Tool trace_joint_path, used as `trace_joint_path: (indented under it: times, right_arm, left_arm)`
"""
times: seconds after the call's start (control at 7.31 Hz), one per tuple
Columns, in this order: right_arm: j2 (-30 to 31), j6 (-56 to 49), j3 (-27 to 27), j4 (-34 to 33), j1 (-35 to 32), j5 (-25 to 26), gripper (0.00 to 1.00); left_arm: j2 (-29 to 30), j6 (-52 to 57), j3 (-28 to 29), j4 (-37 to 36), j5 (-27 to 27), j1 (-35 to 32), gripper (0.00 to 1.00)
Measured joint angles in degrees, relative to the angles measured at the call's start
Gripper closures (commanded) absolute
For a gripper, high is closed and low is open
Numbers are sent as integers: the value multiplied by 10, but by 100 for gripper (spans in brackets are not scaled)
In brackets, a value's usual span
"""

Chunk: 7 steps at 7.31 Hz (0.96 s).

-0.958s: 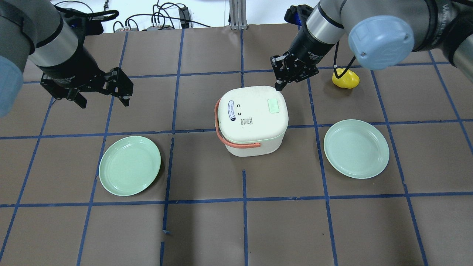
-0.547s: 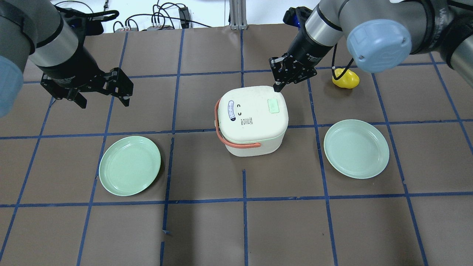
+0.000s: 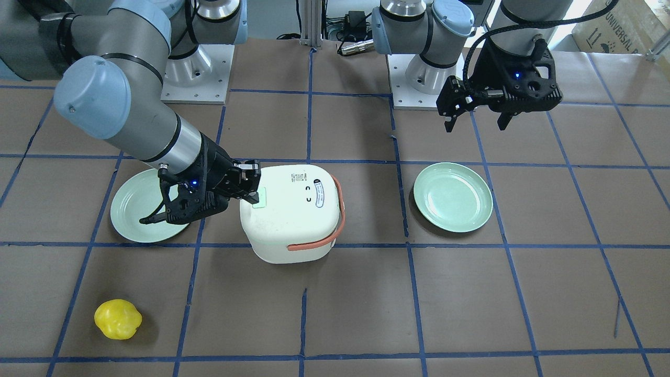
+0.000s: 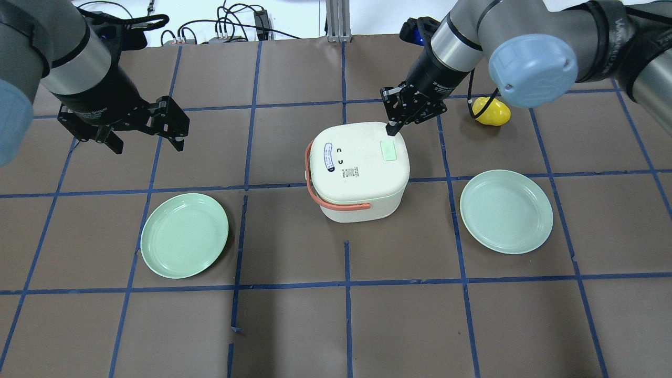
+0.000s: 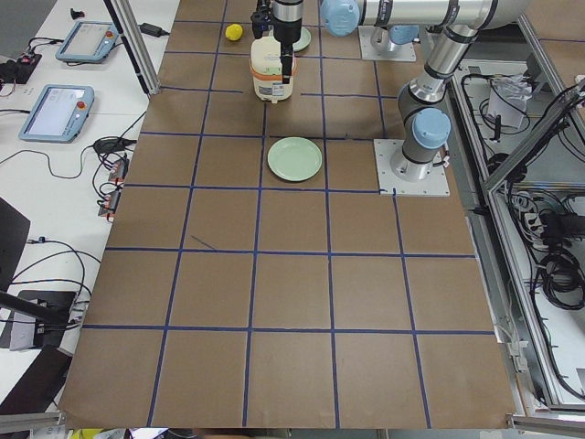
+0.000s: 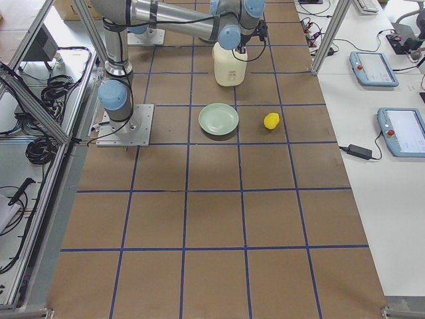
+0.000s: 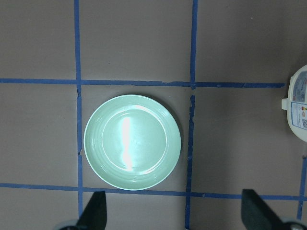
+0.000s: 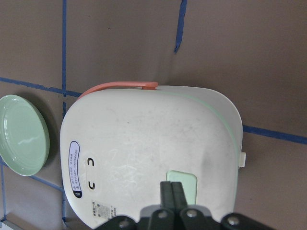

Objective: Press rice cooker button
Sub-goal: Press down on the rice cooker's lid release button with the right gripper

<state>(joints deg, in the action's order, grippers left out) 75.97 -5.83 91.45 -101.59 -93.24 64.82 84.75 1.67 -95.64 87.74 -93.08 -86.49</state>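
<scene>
The white rice cooker (image 4: 359,170) with its salmon strap handle (image 4: 344,206) stands closed at the table's middle, also seen in the front view (image 3: 290,212) and right wrist view (image 8: 153,153). A pale green button (image 4: 388,150) sits on its lid (image 8: 182,183). My right gripper (image 4: 391,129) is shut, its fingertips just above the button's far edge (image 3: 255,198) (image 8: 171,190). My left gripper (image 4: 147,144) is open and empty, held high over the table's left side (image 3: 476,125), above a green plate (image 7: 132,142).
Two green plates lie on the table, one at the left (image 4: 184,234) and one at the right (image 4: 506,211). A yellow lemon-like object (image 4: 491,112) lies behind the right arm. Blue tape lines cross the brown table.
My right gripper has barely moved, only slightly down, and is still over the lid's far edge by the green button. The left arm has not moved.
</scene>
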Motion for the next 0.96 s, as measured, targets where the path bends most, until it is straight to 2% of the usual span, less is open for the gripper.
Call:
trace_joint_path:
  times: [0.96]
  right_arm:
    - [6, -3, 35, -36, 0, -2, 93]
  left_arm:
    - [0, 0, 0, 0, 0, 0, 0]
